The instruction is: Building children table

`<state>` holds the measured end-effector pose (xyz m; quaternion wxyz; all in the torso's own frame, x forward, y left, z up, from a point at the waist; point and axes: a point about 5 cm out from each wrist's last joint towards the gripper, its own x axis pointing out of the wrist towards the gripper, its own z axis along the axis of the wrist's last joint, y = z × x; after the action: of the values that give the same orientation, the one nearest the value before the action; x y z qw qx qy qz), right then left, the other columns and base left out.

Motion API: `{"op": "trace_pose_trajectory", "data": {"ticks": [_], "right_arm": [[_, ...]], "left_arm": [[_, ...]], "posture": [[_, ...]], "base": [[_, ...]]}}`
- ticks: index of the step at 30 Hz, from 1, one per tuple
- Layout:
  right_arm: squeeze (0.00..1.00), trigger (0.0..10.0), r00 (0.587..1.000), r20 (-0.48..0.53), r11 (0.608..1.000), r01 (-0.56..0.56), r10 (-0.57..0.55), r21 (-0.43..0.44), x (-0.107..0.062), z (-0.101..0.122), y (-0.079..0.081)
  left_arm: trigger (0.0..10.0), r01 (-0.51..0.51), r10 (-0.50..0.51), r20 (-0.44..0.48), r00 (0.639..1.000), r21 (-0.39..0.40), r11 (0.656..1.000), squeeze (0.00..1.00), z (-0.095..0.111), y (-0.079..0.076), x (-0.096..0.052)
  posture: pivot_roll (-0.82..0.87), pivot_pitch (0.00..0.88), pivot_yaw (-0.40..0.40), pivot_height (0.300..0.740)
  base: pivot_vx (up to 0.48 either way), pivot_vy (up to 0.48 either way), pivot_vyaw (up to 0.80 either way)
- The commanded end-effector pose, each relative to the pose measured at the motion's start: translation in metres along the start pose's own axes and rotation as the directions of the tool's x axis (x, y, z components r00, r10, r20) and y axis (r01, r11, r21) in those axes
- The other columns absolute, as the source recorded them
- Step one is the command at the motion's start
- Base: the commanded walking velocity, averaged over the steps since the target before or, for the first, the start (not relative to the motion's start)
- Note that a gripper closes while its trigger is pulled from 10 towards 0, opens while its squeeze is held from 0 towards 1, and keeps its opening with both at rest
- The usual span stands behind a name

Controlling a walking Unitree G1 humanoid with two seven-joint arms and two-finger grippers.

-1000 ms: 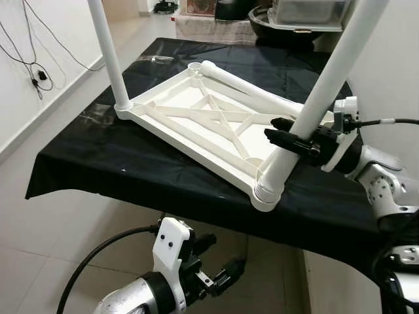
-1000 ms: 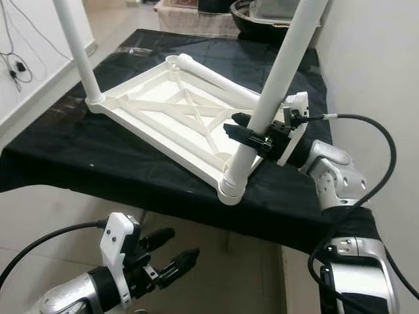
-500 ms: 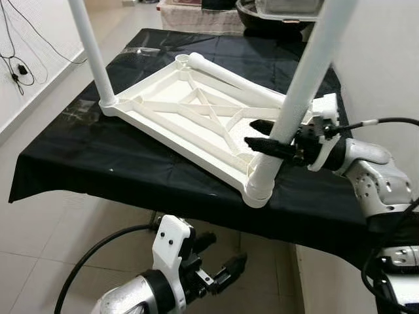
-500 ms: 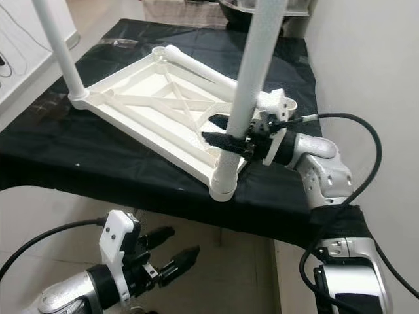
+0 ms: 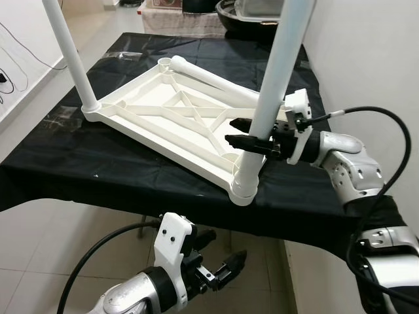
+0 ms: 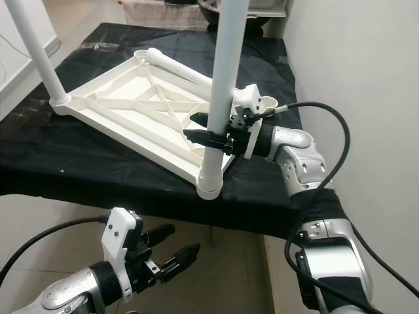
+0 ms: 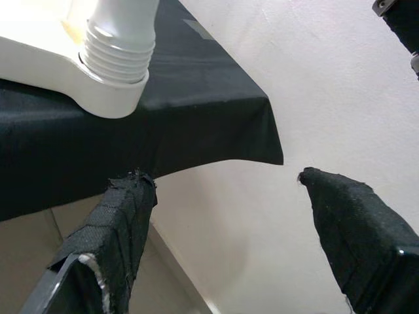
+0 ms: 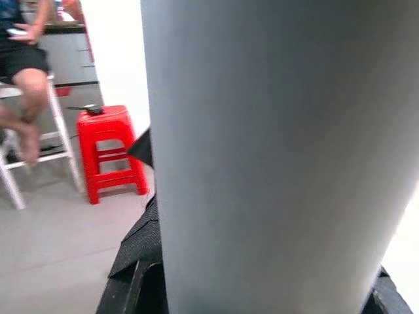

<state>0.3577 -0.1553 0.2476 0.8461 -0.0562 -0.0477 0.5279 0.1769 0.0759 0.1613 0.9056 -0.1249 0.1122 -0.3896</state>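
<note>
Starting nearest you: your left gripper [image 5: 219, 269] hangs idle below the near table edge, over the tiled floor [image 5: 52, 235], fingers spread apart and holding nothing; its wrist view looks up at the threaded collar of the near leg [image 7: 118, 52]. Next out, the black-draped work table [image 5: 118, 176] carries the white child's tabletop [image 5: 177, 121], upside down with its ribbed underside showing and its near right corner socket [image 5: 243, 190] overhanging the table's near edge. From that socket the near leg [image 5: 275, 72] stands almost upright, and your right gripper [image 5: 243, 134] has its fingers clamped across the leg low down, just above the socket. Compared with a second ago the whole scene has slid leftward in both eye views, so your head or body has turned; the grip sits at the same place on the leg, so that leg looks seated rather than still being carried. Farther out, a second leg [image 5: 69, 55] stands upright in the near left corner, and a loose leg [image 5: 216, 82] lies across the far side of the tabletop. Judgement: two legs are in, at least one is still to fit, so the build is roughly halfway. A dark bin [image 5: 252, 14] sits beyond the table.
</note>
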Motion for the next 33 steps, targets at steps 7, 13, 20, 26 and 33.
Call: {"op": "trace_pose_trajectory", "data": {"ticks": [7, 13, 20, 26, 33], "right_arm": [[0.00, 10.0, 0.878, -0.226, 0.894, 0.445, -0.423, 0.054, -0.022, -0.054, -0.011], [0.00, 10.0, 0.685, -0.248, 0.699, 0.714, -0.685, 0.040, -0.037, -0.060, -0.026], [0.00, 10.0, 0.350, -0.256, 0.357, 0.934, -0.901, 0.022, -0.045, -0.061, -0.028], [0.00, 10.0, 0.055, -0.281, 0.040, 0.997, -0.958, 0.060, -0.038, -0.066, -0.027], [0.00, 10.0, -0.194, -0.266, -0.214, 0.976, -0.944, 0.050, -0.022, -0.059, -0.024]], "left_arm": [[10.0, -0.002, 0.002, -0.006, 1.000, -0.001, 1.000, 0.00, -0.002, 0.002, 0.004], [10.0, -0.003, 0.003, -0.002, 1.000, 0.001, 1.000, 0.00, -0.002, 0.005, 0.008], [10.0, -0.003, 0.003, 0.004, 1.000, 0.011, 1.000, 0.00, -0.002, 0.009, 0.014], [10.0, -0.008, 0.008, 0.012, 1.000, 0.019, 1.000, 0.00, -0.002, 0.012, 0.018], [10.0, -0.011, 0.010, 0.022, 1.000, 0.025, 1.000, 0.00, -0.001, 0.014, 0.021]], "posture": [[0.19, 0.160, -0.048, 0.740], [0.19, 0.150, -0.043, 0.740], [0.18, 0.128, -0.037, 0.740], [0.18, 0.115, -0.045, 0.740], [0.18, 0.109, -0.046, 0.740]], "base": [[0.000, 0.000, 0.00], [0.000, 0.000, 0.00], [0.000, 0.000, 0.00], [0.000, 0.000, 0.00], [0.000, 0.000, 0.00]]}}
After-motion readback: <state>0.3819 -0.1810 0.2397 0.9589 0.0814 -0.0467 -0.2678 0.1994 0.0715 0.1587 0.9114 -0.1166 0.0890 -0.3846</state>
